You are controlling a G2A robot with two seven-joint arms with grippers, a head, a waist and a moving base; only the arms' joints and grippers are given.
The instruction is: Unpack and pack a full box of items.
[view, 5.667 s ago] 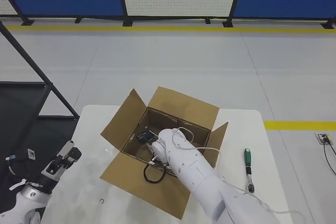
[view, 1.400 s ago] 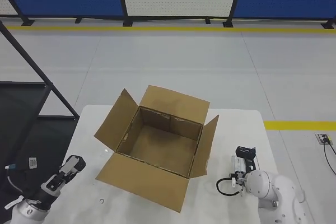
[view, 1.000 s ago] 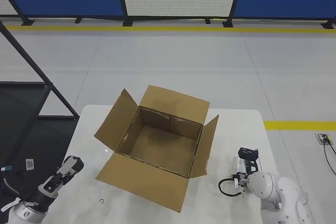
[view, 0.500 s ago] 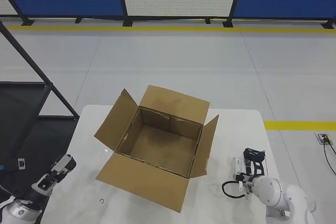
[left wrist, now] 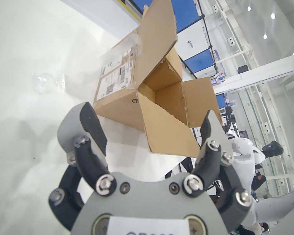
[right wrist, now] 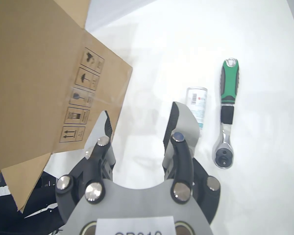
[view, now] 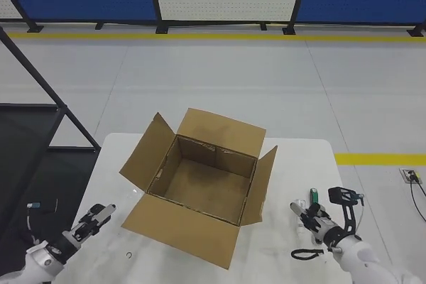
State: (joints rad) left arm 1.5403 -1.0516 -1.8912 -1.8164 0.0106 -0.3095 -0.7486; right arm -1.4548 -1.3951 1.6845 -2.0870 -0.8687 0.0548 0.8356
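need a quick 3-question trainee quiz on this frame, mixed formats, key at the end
1. True or false: the right gripper is shut on the ratchet wrench.
2. What lies beside the ratchet wrench on the table? A) a small bottle B) a tape roll C) a mug
3. Fill in: the top flaps of the cardboard box are ____.
Key: 1 false; 2 A; 3 open.
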